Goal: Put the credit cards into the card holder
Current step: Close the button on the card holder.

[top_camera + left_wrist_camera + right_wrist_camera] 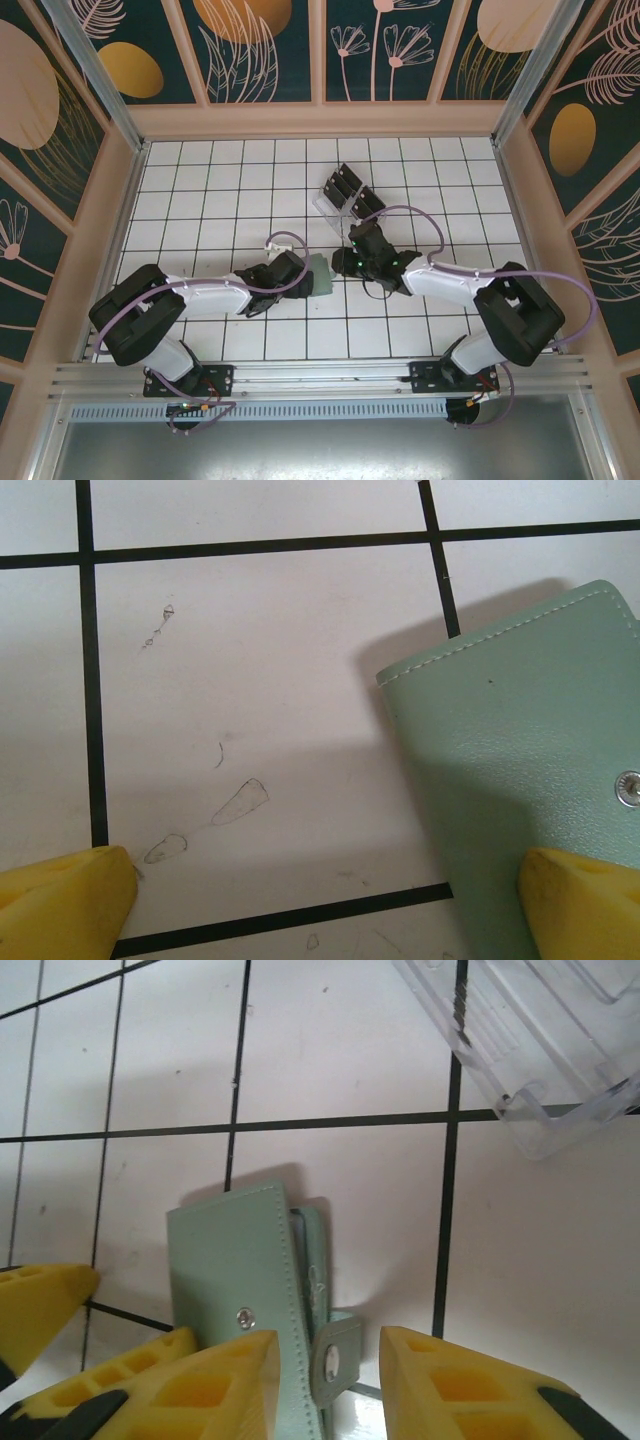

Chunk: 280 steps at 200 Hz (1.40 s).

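White-tiled worktop with a black grid, fenced by a pale frame and dark teal panels painted with leaves and flowers. Near the middle of the worktop, slightly toward the near edge, lying flat: the card holder (pixel 322 275), sage green, folded shut, pale stitching along its border.

Reaching in from the left side, the left gripper (pixel 306 279), jaws spread wide, clasping nothing. From its own wrist camera, the left gripper (pixel 320 905) low over the tiles, one yellow fingertip (pixel 65 900) above bare tile, the other at the near edge of the card holder (pixel 520 740), just beside a metal snap stud (pixel 628 788); touching or hovering, impossible to tell.

Reaching in from the right side, the right gripper (pixel 345 267), jaws parted. From its wrist camera, the right gripper (pixel 330 1390) straddling the holder's little tab (pixel 338 1358), one finger overlapping the green cover (pixel 230 1260), the other standing clear of the tab; nothing pinched. At the left of that view, the yellow fingers (pixel 45 1305) of the other arm.

Beyond the middle, toward the far edge: a clear plastic rack (pixel 328 207), set askew to the grid, close to the right gripper. Standing in its slots, the credit cards (pixel 348 185), black, apart from the card holder.
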### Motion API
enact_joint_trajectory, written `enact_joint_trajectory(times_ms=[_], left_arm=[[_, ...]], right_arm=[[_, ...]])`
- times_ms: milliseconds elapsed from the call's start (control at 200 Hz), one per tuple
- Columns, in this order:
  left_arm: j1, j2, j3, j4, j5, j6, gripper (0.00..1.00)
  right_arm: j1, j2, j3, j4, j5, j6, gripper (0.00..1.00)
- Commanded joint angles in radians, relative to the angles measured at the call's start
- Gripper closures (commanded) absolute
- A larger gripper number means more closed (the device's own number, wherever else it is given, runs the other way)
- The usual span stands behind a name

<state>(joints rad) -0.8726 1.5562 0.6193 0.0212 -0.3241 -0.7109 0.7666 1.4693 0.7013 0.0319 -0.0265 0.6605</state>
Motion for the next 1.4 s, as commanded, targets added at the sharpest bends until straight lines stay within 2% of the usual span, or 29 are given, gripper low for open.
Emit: enact_joint_trajectory(times_ms=[0,215,420,806,896,981,1396], left_arm=[[0.011,0.038,-0.022,-0.075,-0.027,-0.012,0.02],[0.01,0.033,-0.023,-0.072,-0.027,-0.012,0.01],[0.01,0.032,-0.026,-0.066,-0.023,-0.011,0.01],[0.01,0.037,-0.026,-0.059,-0.019,-0.013,0.02],[0.01,0.038,-0.026,-0.057,-0.019,-0.015,0.01],[0.01,0.039,-0.025,-0.056,-0.017,-0.016,0.01],[0.009,0.038,-0.027,-0.053,-0.017,-0.016,0.02]], right_arm=[[-0.005,0.024,0.041,-0.028,0.037,-0.034,0.69],[-0.009,0.051,0.055,-0.021,0.027,-0.042,0.76],[-0.009,0.06,0.049,-0.012,0.015,-0.039,0.79],[-0.009,0.027,0.024,0.0,-0.008,-0.025,0.92],[-0.008,0.015,0.018,0.001,-0.013,-0.021,0.92],[-0.007,0.003,0.014,0.0,-0.015,-0.016,0.85],[-0.003,0.013,-0.008,0.017,-0.028,-0.007,0.85]])
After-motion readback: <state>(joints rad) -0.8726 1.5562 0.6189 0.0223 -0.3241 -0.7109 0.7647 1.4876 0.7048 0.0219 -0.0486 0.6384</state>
